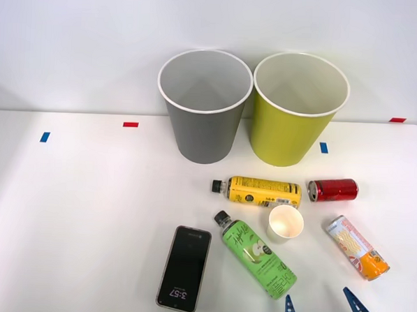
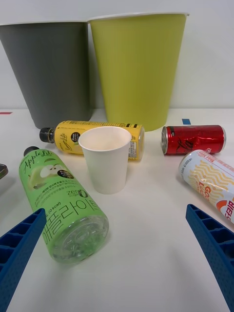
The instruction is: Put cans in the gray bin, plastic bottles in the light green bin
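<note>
Near the table's front edge — right fingers spread wide, empty — facing the paper cup.

Bright, even overhead light w/ soft faint shadows under the gray bin & light green bin; wrist view sharp, slight wide-angle stretch.

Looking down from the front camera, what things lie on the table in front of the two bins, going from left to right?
Black phone → green bottle → white paper cup → red can → orange-and-white can. The yellow bottle spans above the green bottle and cup, so I left it out of the order.
</note>
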